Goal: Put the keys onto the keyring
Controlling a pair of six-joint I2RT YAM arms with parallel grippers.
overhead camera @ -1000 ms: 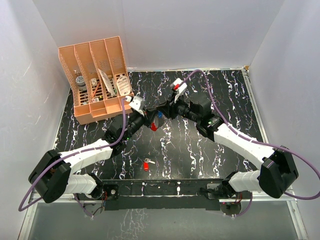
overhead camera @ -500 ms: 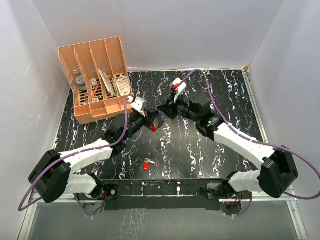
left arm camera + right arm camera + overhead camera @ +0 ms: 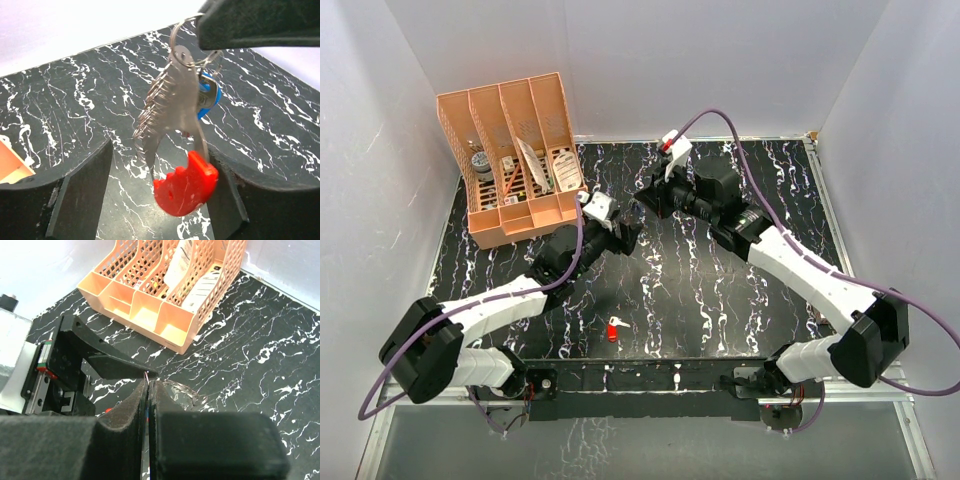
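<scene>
The keyring [image 3: 172,107], a silvery band with a red part [image 3: 186,186] at its lower end, hangs in mid-air from my right gripper [image 3: 642,207]. The right gripper is shut on its top, with the jaws pressed together in the right wrist view [image 3: 149,382]. A blue-headed key [image 3: 209,98] hangs on the keyring behind the band. My left gripper [image 3: 160,150] stands open, one finger [image 3: 80,200] on each side of the hanging red part. It grips nothing. The red-headed key [image 3: 612,328] lies alone on the black marbled table [image 3: 720,290], near the front edge.
An orange slotted desk organiser [image 3: 515,160] with small items in it stands at the back left corner. White walls enclose the table on three sides. Both arms meet over the table's middle, with purple cables looping above them.
My left gripper has opened and let go of the keyring. The right gripper has shut on it and drawn back toward the far wall, carrying it.
</scene>
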